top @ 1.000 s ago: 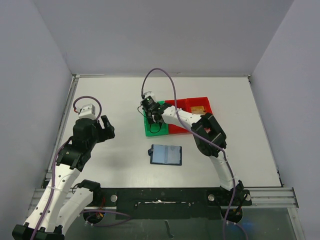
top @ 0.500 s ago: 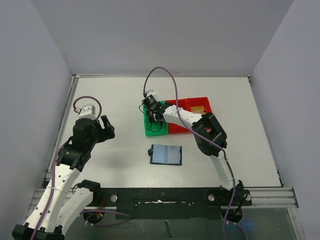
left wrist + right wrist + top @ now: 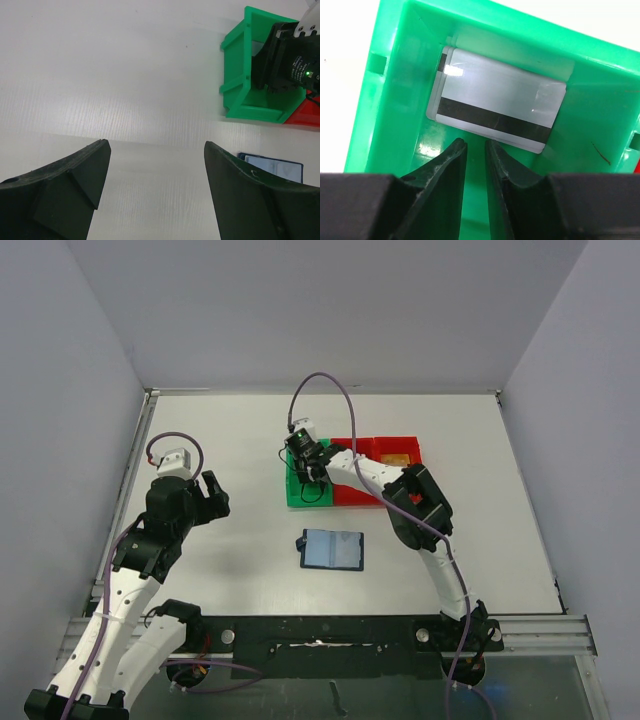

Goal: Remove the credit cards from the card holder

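L pincer (image 3: 156, 150) released, wide | R pincer (image 3: 475, 145) slightly parted, empty, over silver card (image 3: 497, 100) in green bin (image 3: 395, 100)

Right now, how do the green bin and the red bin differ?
Contents: the green bin holds a silver-grey card with a black stripe; the red bin holds a gold-tan card. The right gripper, jaws narrowly apart and empty, points into the green bin, not the red bin. Both are open-topped plastic bins standing side by side.
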Robot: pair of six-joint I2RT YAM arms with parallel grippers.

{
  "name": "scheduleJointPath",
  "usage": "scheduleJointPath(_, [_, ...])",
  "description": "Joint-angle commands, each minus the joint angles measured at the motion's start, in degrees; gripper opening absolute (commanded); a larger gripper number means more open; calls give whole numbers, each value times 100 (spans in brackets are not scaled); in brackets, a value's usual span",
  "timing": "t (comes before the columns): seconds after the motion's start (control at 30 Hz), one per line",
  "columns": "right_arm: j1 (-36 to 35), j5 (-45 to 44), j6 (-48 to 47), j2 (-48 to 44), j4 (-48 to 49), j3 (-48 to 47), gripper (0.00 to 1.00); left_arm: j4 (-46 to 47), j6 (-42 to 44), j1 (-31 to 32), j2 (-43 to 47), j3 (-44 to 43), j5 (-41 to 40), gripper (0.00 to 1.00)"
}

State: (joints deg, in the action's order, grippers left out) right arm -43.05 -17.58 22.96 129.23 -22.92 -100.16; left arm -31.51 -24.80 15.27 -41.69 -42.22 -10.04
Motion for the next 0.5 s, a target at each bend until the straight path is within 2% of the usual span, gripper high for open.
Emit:
scheduleJointPath(0.0, [5, -48, -48, -136, 112, -186, 24, 261, 28, -28, 58, -66, 46, 76])
scheduleJointPath(0.23, [-160, 24, -174, -915, 211, 90, 33, 268, 28, -29, 43, -57, 59, 76])
scheduleJointPath(0.47, [-389, -655, -101, -2164, 522, 1114, 46, 303, 44, -26, 52, -33, 133, 76])
